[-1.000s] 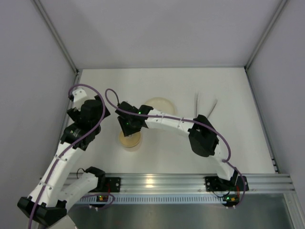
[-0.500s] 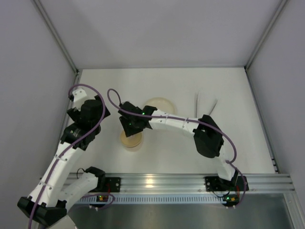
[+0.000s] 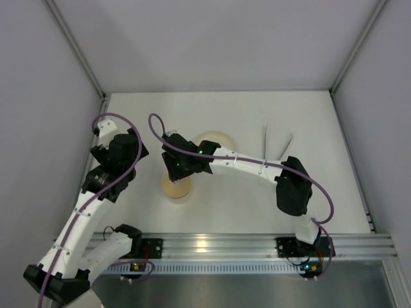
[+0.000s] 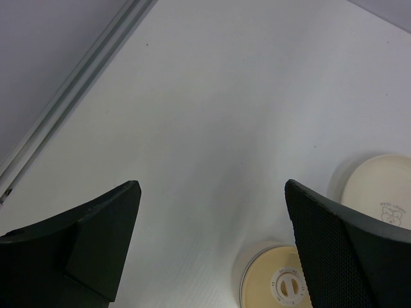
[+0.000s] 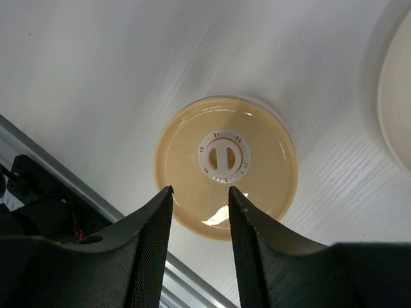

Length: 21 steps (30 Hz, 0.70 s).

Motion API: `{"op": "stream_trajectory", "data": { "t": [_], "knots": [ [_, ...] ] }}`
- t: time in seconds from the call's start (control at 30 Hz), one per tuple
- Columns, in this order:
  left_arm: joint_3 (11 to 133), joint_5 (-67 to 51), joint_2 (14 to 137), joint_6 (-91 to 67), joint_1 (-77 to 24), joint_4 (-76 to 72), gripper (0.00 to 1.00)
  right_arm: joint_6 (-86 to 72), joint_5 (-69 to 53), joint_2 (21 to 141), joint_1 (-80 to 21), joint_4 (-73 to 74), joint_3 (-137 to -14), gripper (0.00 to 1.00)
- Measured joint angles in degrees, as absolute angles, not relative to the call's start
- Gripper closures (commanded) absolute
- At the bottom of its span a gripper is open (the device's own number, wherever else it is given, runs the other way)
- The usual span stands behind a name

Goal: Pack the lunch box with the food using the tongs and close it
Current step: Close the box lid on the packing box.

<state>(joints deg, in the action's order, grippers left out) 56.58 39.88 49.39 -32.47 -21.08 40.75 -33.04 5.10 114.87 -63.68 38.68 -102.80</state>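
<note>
The top external camera looks steeply down from above and behind the arm bases (image 3: 302, 247) over the whole table (image 3: 257, 205), while both wrist cameras face downward from far closer (the right one nearest, almost directly overhead), and all three share the lunch box (image 3: 175, 188) and plate (image 3: 216, 136).

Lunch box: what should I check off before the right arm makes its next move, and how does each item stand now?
1. Lid seated flat on the lunch box: ok.
2. Right tool empty, jaws apart, above the lid: ok.
3. Food packed inside: cannot tell, the lid hides it; no pieces seen on the plate.
4. Tongs lying on the table, away from both tools: ok.
5. Left tool open, empty, off to the side of the lunch box: ok.
</note>
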Motion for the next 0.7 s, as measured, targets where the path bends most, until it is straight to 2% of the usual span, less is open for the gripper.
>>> {"op": "stream_trajectory", "data": {
  "t": [0.37,0.7],
  "knots": [
    [56.6,39.9,49.4,-32.7,-21.1,40.8,0.01,-34.2,6.1,114.2,-64.5,38.6,-94.7,0.62],
    [56.6,39.9,49.4,-32.7,-21.1,40.8,0.01,-34.6,5.9,115.0,-64.5,36.9,-94.6,0.63]
  ]
}}
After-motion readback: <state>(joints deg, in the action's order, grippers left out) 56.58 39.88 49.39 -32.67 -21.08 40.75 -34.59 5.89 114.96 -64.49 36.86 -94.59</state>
